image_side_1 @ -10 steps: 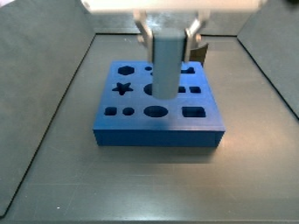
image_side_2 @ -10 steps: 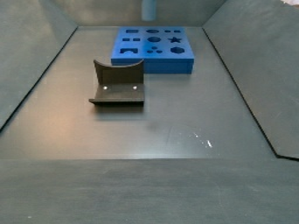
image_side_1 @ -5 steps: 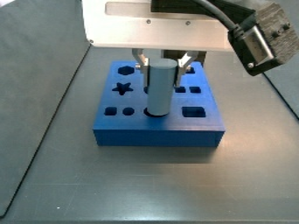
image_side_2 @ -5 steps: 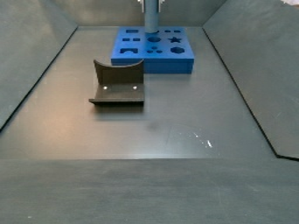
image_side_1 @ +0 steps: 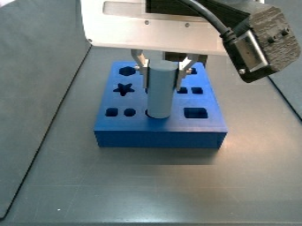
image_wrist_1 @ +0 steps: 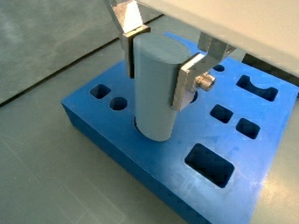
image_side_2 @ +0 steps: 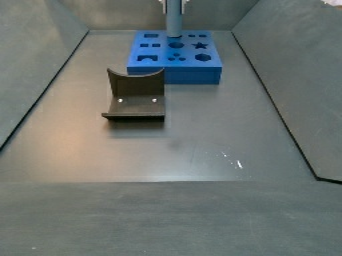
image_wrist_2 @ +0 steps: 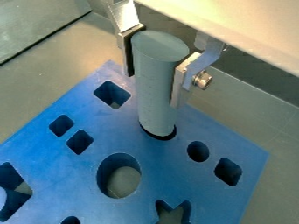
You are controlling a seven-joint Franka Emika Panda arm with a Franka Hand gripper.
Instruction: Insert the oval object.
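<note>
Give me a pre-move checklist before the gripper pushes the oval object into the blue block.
1. Grip: gripper fingers clamp the oval object near its top: ok.
2. Peg upright in both wrist views: ok.
3. Lower end in the matching hole of the blue block: not yet, tip is slightly off it.
4. Depth seated: none yet.
5. Block flat on the floor in a side view: ok.
6. Fixture away from the block: ok.

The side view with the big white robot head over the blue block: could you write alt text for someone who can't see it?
A robot gripper holds the oval object, a pale grey peg, upright with its lower end at a hole in the blue block. The block, cut with star, round and rectangular holes, sits on a grey floor.
</note>
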